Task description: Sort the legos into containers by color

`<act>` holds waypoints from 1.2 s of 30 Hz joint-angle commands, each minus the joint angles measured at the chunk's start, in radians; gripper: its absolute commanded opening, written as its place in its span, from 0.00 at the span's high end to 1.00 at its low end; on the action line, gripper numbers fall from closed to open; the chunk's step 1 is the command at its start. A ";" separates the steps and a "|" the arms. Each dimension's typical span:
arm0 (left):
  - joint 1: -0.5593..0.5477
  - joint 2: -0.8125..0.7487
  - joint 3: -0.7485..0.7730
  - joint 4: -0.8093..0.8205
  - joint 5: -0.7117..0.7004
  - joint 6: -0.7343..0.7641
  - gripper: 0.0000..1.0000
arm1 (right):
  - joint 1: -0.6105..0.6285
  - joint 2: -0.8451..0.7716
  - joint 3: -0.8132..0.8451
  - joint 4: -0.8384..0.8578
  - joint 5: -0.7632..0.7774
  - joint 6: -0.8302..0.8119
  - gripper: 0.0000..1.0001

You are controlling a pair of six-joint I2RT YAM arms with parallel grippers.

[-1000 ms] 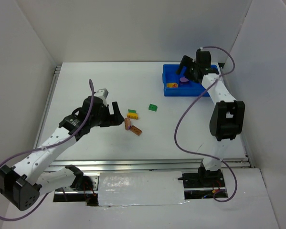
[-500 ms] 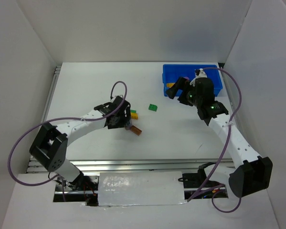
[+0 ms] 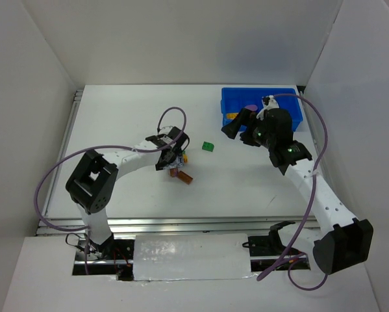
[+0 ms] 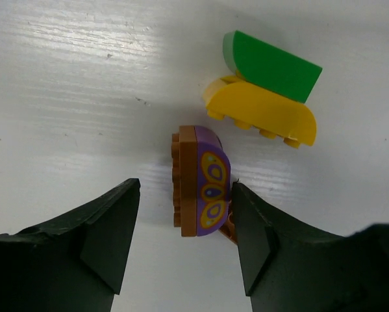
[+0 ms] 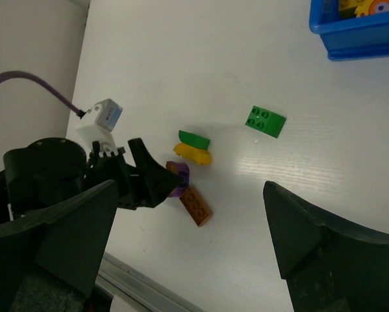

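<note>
Found the left gripper [image 4: 184, 218] spread astride the purple-topped brick [image 4: 210, 182], one finger touching or nearly touching it, the other apart, nothing gripped yet. Judged the step a pick of that brick. Needed centring on it before closing, to meet both long sides together and avoid shoving it into the yellow brick [image 4: 262, 117] and green piece [image 4: 275, 68] just beyond. Saw a brown brick [image 3: 184, 177] just beside it; called for a straight lift clear of that. Noted the green square [image 3: 208, 147] alone on the worktop [image 3: 116, 117], with the tray [image 3: 282, 93] well apart at the far right. Found the right gripper [image 3: 236, 125] wide open and empty, near the tray. Could not read the tray's dividers or most contents. Could not tell purple top and brown base for one piece or two.
</note>
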 commanded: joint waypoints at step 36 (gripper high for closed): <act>-0.007 -0.258 -0.060 -0.039 -0.056 -0.079 1.00 | 0.010 -0.072 -0.096 0.193 -0.263 -0.009 0.00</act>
